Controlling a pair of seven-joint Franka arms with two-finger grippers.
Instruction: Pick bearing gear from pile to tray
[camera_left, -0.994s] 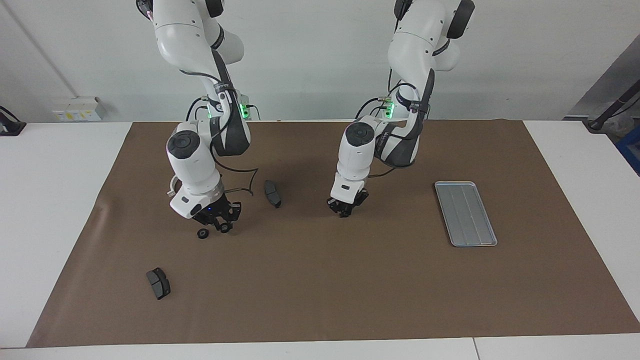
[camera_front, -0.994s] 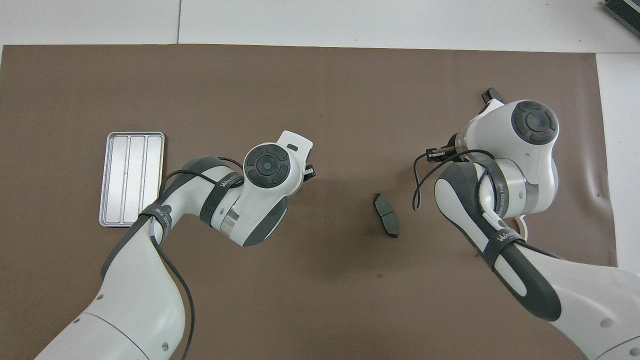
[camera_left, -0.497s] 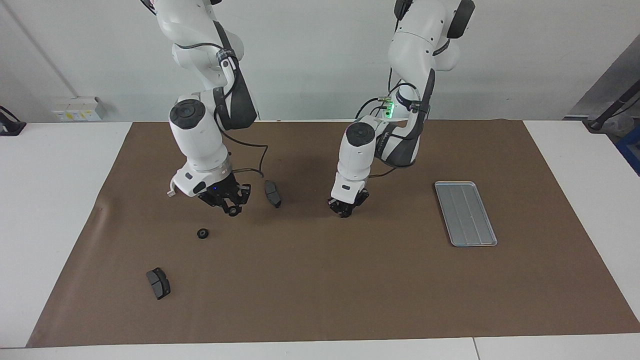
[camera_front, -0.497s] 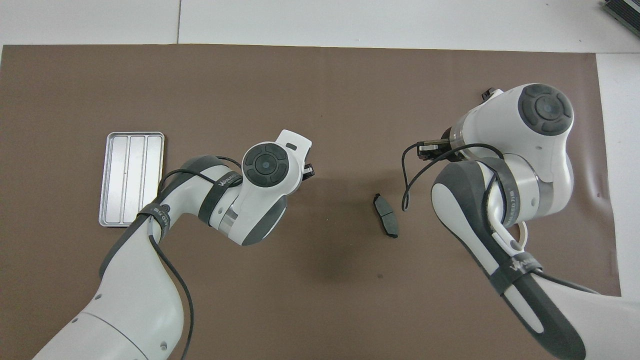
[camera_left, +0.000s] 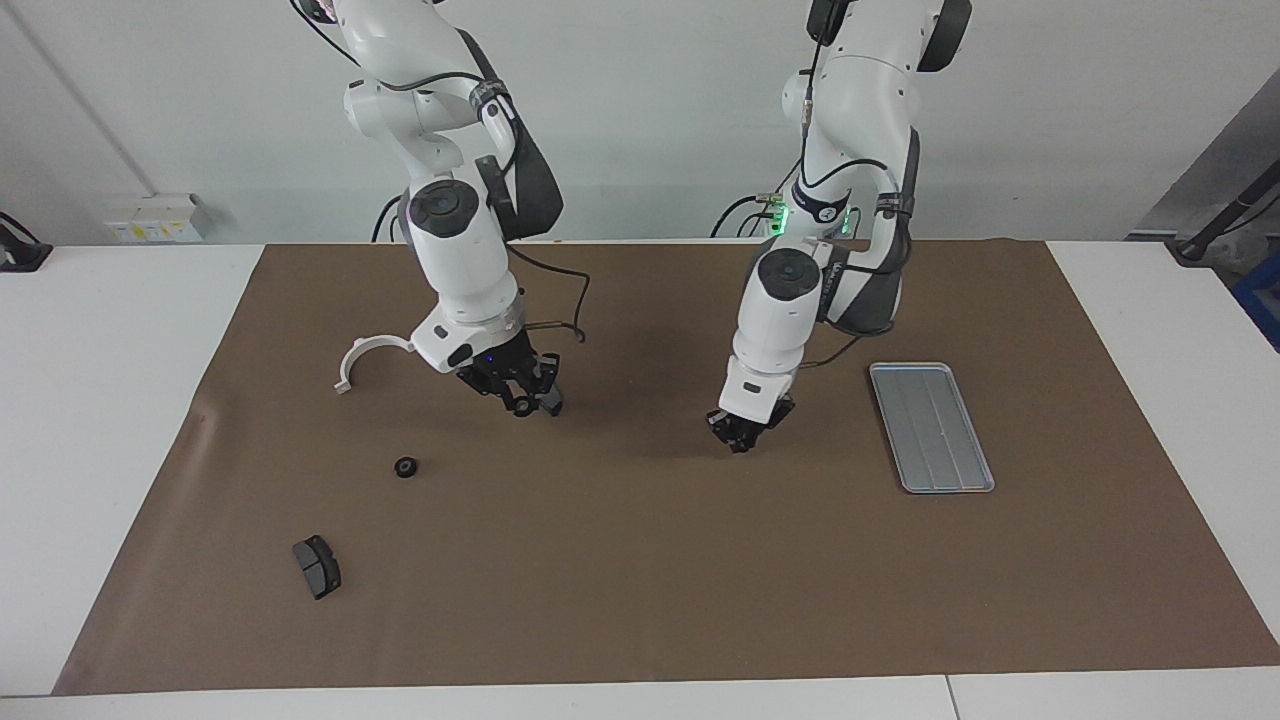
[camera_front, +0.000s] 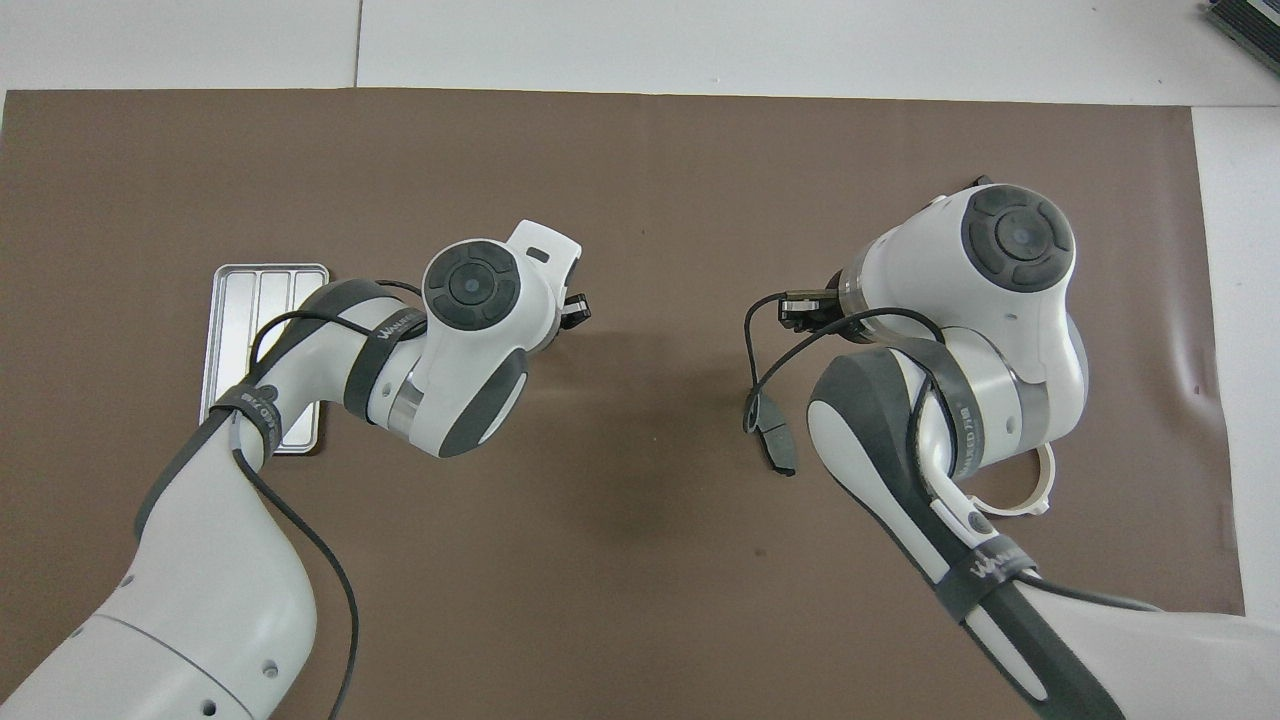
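Brown mat (camera_left: 640, 570), tray (camera_left: 931, 428) lengthwise away from robots, left hand (camera_left: 738, 441) closed, right hand (camera_left: 524, 401) gripping ring (camera_left: 520, 408)

A brown mat (camera_left: 640, 560) is lying flat across the white table (camera_left: 100, 400), covering most of it. A white socket box (camera_left: 155, 218) is sitting against the wall at the right arm's end, with a dark object (camera_left: 20, 250) resting nearby at the table's edge.
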